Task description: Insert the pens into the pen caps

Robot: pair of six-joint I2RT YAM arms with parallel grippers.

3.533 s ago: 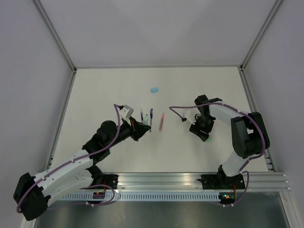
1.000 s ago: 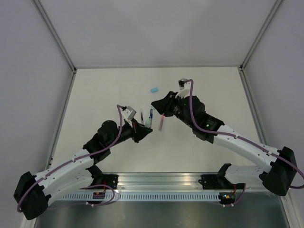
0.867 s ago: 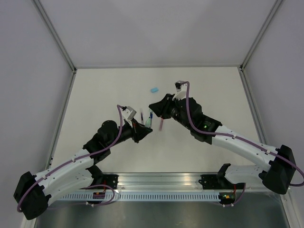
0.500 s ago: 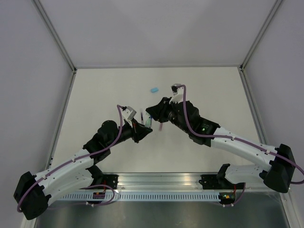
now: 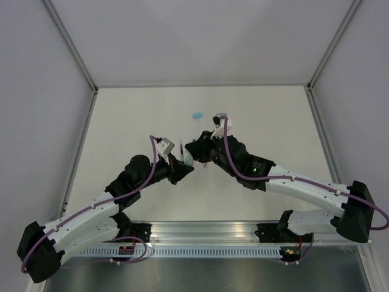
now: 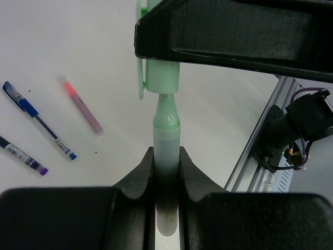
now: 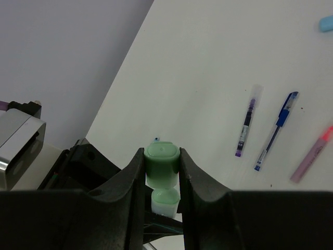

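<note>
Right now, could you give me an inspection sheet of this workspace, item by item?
Surface: white table, flat.
Job's things: green marker with its tip entering the green cap, not fully seated; black pen, blue pen and pink pen lying side by side; light blue cap apart, farther back.
Clutter: nothing seen.
Grippers: left gripper shut on green marker; right gripper shut on green cap.
Cables: purple cables along both arms.
Surroundings: grey walls; metal rail at near edge.

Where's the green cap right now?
In the right claw, mid-table in the top view, the green cap meets the tip of the green marker held by the left claw, just beside the loose pens.
</note>
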